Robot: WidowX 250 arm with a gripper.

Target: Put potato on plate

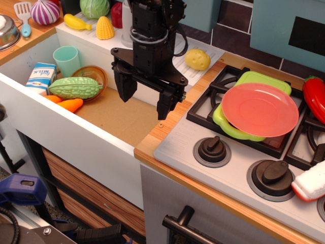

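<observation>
The potato [197,59] is a small pale-yellow lumpy oval lying on the white drainboard at the back, right of the arm. The plate [260,109] is a large salmon-pink disc resting tilted on a lime-green plate on the stove. My black gripper [146,95] hangs over the sink's right part, to the left of and in front of the potato, well left of the plate. Its two fingers stand apart, open, with nothing between them.
The sink [122,119] holds a green bumpy gourd [75,88], orange carrot [67,104], milk carton [41,76], teal cup [67,59] and brown bowl [94,74]. Corn [104,28] and a yellow banana-like toy [77,22] lie behind. Stove knobs [212,149] sit in front; a red pepper [316,99] lies at the right.
</observation>
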